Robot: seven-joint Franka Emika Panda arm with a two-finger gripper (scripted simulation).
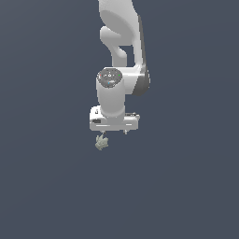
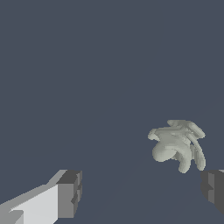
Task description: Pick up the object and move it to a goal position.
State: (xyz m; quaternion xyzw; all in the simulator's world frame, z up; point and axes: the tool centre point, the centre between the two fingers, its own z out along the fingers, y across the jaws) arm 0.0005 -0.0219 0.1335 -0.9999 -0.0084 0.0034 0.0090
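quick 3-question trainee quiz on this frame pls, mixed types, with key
1. True or false: the gripper is shut on the object.
2. In the exterior view, the object appears: A) under the end of the gripper toward that view's left; B) far off at that view's right edge; C) above the arm's elbow.
3. Fill in: in the wrist view the object lies nearer one finger than the other, so it is not ______ between them.

Key:
1. False. The fingers stand wide apart and neither one touches it.
2. A.
3. Centred.
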